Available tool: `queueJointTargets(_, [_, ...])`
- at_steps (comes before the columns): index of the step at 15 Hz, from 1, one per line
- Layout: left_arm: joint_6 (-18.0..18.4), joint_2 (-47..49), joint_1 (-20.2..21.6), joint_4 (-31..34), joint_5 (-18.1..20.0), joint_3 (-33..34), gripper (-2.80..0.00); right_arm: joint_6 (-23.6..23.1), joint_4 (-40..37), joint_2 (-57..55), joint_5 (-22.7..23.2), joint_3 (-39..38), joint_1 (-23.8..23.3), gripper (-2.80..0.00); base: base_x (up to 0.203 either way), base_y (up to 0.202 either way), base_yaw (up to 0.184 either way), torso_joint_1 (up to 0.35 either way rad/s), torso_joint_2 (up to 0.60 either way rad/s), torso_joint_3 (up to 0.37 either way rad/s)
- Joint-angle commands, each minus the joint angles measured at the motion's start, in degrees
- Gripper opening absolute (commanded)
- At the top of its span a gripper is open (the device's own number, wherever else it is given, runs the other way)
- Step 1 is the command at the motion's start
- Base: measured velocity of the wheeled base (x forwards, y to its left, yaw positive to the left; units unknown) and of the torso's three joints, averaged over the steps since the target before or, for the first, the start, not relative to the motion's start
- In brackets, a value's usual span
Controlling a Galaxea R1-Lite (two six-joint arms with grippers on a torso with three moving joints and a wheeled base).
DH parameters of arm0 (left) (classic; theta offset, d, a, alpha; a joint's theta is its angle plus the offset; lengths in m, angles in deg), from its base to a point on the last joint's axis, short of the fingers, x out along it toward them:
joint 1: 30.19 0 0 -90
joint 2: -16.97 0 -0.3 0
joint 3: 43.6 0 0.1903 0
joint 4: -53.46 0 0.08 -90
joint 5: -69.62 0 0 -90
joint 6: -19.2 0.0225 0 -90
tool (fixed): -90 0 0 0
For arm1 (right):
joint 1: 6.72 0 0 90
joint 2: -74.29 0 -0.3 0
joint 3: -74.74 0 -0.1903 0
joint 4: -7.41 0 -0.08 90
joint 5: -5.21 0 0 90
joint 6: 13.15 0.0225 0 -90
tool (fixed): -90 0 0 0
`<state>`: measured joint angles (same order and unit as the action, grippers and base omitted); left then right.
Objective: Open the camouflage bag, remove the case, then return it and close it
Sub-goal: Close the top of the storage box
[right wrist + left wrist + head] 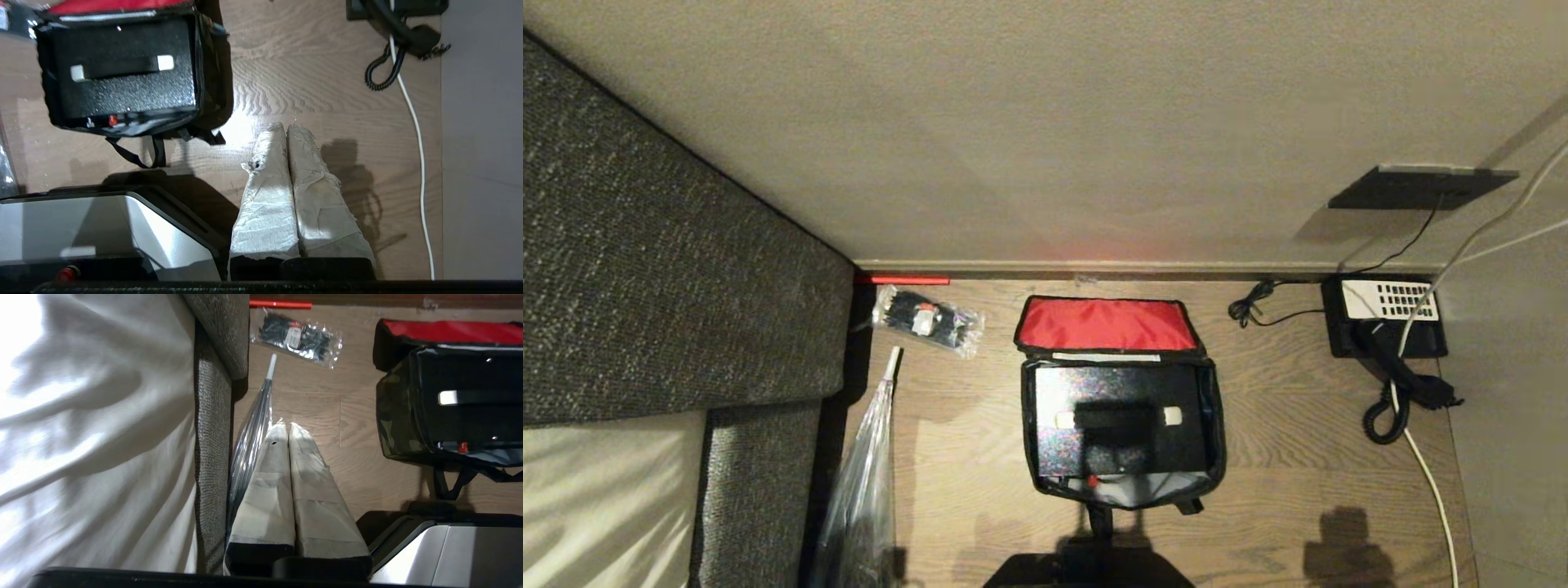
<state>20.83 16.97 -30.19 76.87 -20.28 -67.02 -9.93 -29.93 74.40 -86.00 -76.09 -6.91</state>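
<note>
- The camouflage bag (1215, 425) sits on the wooden floor (1298, 457) with its red-lined lid (1107, 325) flipped back toward the wall.
- The black case (1119, 425) lies flat inside the bag, filling it nearly side to side.
- Near the bag's left lie a clear packet of black cable ties (927, 320) and a folded clear plastic umbrella beside the grey sofa (670, 269).
- To its right, well apart, sits a black telephone (1387, 327) with a coiled cord, and a white cable (1429, 478).
- The left claw (289, 426) hangs above the floor beside the sofa, taped fingers pressed together, holding nothing.
- The right claw (286, 127) hangs over bare floor right of the bag, fingers together, empty.
</note>
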Motion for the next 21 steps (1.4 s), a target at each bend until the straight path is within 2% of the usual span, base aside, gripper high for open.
queueJointTargets(1, [0.0,0.0,0.0,0.1,-0.1,0.0,-2.80,0.0,-0.1,0.2,0.0,0.0,0.0,-2.80,0.000,0.000,0.000,0.002,0.00,-0.190])
queueJointTargets(9, [-1.5,0.0,0.0,-0.2,-0.1,0.0,-2.80,0.0,-0.1,0.2,0.0,0.0,0.0,-2.80,0.000,0.000,0.000,0.001,0.00,-0.193])
queueJointTargets(16, [-1.6,0.0,0.0,-0.2,-0.1,0.0,-2.80,-0.7,0.4,0.2,0.2,0.0,0.0,-2.80,0.000,0.000,0.000,0.000,0.00,-0.025])
queueJointTargets(18, [-1.6,0.0,0.0,-0.2,-0.1,0.0,-2.80,0.4,-2.2,0.1,2.7,5.8,0.0,-2.80,0.000,0.000,0.000,0.000,0.00,0.000])
queueJointTargets(21, [-1.6,0.0,0.0,-0.2,-0.1,0.0,-2.80,4.2,-19.1,-0.2,12.1,25.6,0.0,-2.80,0.000,0.000,0.000,0.000,0.00,0.000])
